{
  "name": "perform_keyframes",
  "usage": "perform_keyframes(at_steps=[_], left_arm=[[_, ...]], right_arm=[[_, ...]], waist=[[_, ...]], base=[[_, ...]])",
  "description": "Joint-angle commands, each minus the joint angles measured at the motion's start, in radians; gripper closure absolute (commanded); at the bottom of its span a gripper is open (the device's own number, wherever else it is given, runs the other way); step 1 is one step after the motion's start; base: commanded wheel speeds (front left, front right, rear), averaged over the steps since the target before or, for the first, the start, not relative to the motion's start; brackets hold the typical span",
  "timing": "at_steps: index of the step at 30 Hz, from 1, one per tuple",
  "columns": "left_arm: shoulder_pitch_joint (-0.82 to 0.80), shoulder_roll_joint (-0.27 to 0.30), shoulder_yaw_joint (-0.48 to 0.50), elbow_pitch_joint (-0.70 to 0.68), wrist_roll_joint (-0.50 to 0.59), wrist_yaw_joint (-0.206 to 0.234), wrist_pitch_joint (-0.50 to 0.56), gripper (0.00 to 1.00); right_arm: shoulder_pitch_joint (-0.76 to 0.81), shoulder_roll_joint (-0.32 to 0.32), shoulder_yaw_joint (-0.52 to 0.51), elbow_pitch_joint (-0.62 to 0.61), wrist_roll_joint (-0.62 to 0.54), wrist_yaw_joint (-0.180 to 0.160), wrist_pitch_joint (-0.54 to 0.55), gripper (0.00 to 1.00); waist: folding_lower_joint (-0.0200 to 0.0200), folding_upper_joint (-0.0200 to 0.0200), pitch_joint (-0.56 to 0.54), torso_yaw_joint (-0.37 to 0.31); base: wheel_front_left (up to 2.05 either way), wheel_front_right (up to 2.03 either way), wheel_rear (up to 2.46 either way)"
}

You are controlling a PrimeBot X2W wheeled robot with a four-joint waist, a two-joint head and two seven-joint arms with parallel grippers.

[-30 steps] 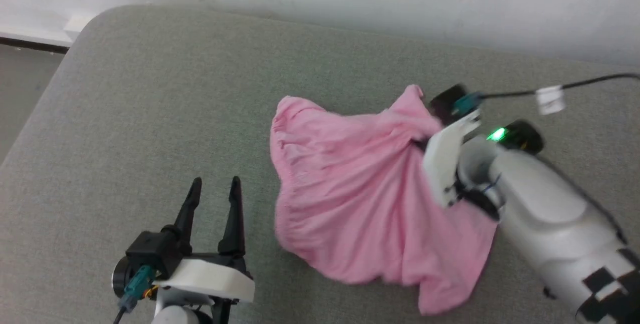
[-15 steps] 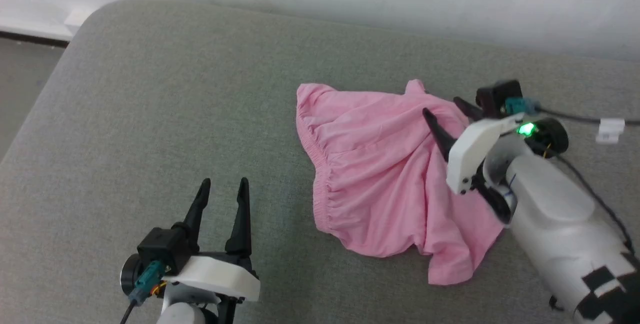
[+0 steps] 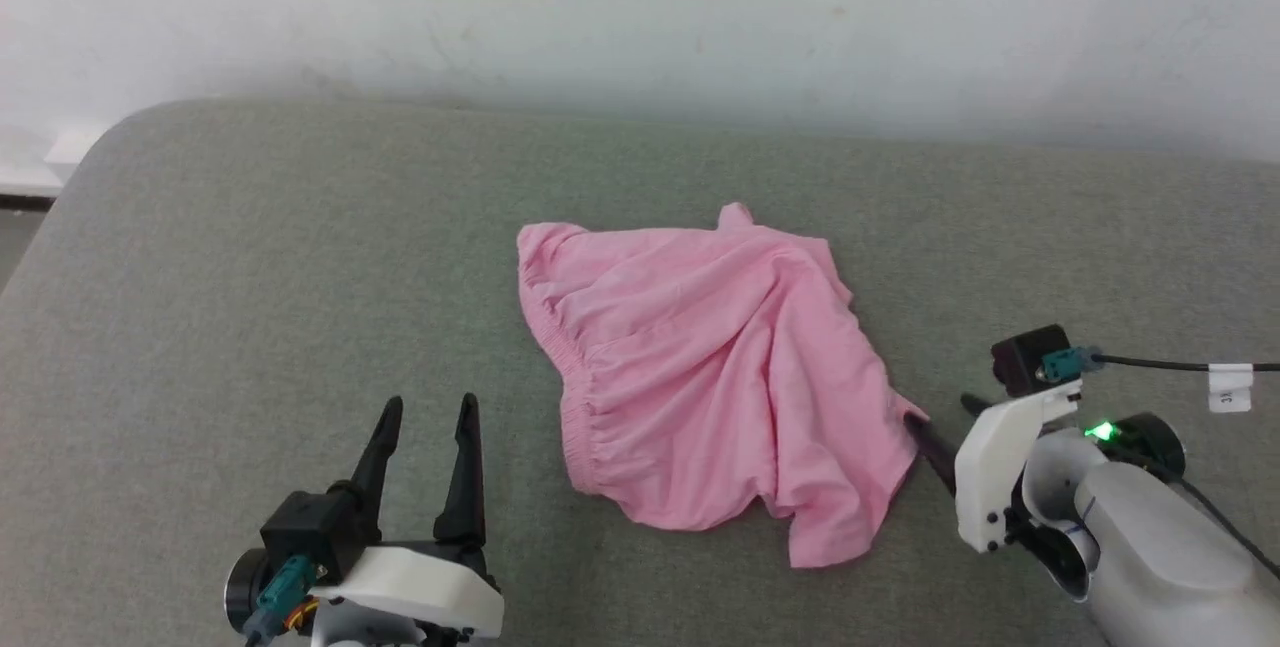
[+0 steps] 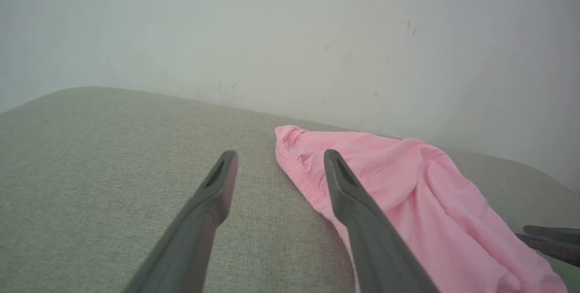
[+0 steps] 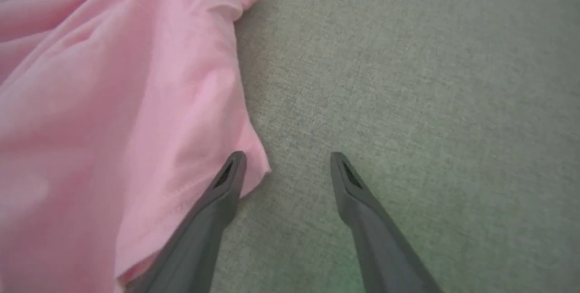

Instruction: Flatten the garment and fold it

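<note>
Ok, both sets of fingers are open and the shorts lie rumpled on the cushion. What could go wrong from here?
1. The right fingers straddle only the hem of the shorts; closing there may catch one layer, which could slip.
2. The left fingers sit off the cloth beside the waistband, so a right-side pull alone may drag the shorts across the cushion.
3. Deep folds cross the cloth; folding now would likely trap them.
</note>
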Motion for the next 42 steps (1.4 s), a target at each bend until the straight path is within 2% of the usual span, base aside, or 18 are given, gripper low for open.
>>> perform_keyframes(at_steps=[1,8,10,11,14,20,23,28,29,35,38,39,42], left_arm=[[0.004,0.008,-0.001,-0.006,-0.002,0.000,-0.003,0.00],[-0.009,0.002,-0.007,-0.009,-0.005,0.003,-0.004,0.00],[-0.013,-0.001,-0.009,-0.007,-0.006,0.003,-0.004,0.00],[-0.015,-0.002,-0.011,-0.005,-0.006,0.002,-0.004,0.00],[-0.017,-0.005,-0.011,-0.001,-0.006,0.003,-0.004,0.00],[-0.026,-0.009,-0.008,-0.006,-0.004,0.002,-0.004,0.00],[-0.037,-0.013,-0.009,-0.010,-0.001,-0.001,-0.005,0.00],[-0.057,-0.020,-0.014,-0.008,0.004,-0.010,-0.005,0.00],[-0.064,-0.022,-0.014,-0.004,0.007,-0.013,-0.005,0.00],[-0.055,-0.025,0.004,0.007,0.013,-0.011,-0.005,0.00],[-0.043,-0.021,0.010,0.013,0.014,-0.012,-0.005,0.00],[-0.043,-0.021,0.010,0.013,0.014,-0.012,-0.005,0.00],[-0.027,-0.014,0.018,0.015,0.004,-0.011,0.001,0.00]], right_arm=[[0.026,-0.008,0.014,-0.050,0.028,-0.001,0.057,0.00],[0.068,-0.021,0.064,-0.176,0.104,-0.001,0.270,0.00],[0.076,-0.024,0.077,-0.185,0.126,-0.001,0.340,0.36],[0.079,-0.030,0.081,-0.190,0.135,-0.001,0.369,1.00],[0.062,-0.065,0.055,-0.220,0.136,-0.001,0.379,1.00],[-0.021,-0.170,-0.101,-0.235,0.036,-0.001,0.330,1.00],[-0.058,-0.188,-0.170,-0.233,-0.012,-0.001,0.339,1.00],[-0.089,-0.182,-0.237,-0.211,-0.072,-0.001,0.323,0.99],[-0.087,-0.162,-0.253,-0.199,-0.097,-0.001,0.298,0.00],[-0.023,-0.088,-0.335,-0.188,-0.184,-0.001,0.094,0.00],[0.031,-0.048,-0.382,-0.215,-0.247,-0.001,-0.030,0.00],[0.031,-0.048,-0.382,-0.215,-0.247,-0.001,-0.030,0.00],[0.091,-0.010,-0.433,-0.273,-0.327,-0.001,-0.137,0.00]], waist=[[0.0001,-0.0001,-0.008,-0.016],[0.0001,-0.0001,0.027,-0.001],[0.0001,-0.0001,0.033,0.003],[0.0001,-0.0001,0.035,0.006],[0.0001,-0.0001,0.038,0.011],[0.0001,-0.0001,0.058,0.015],[0.0001,-0.0001,0.079,0.019],[0.0001,-0.0001,0.110,0.028],[0.0001,-0.0001,0.116,0.028],[0.0001,-0.0001,0.093,0.004],[0.0001,-0.0001,0.061,-0.019],[0.0001,-0.0001,0.061,-0.019],[0.0001,-0.0001,0.032,-0.051]], base=[[0.00,0.00,0.00],[0.00,0.00,0.00],[0.00,0.00,0.00],[0.00,0.00,0.00],[0.00,0.00,0.00],[0.00,0.00,0.00],[0.00,0.00,0.00],[0.00,0.00,0.00],[0.00,0.00,0.00],[0.00,0.00,0.00],[0.00,0.00,0.00],[0.00,0.00,0.00],[0.00,0.00,0.00]])
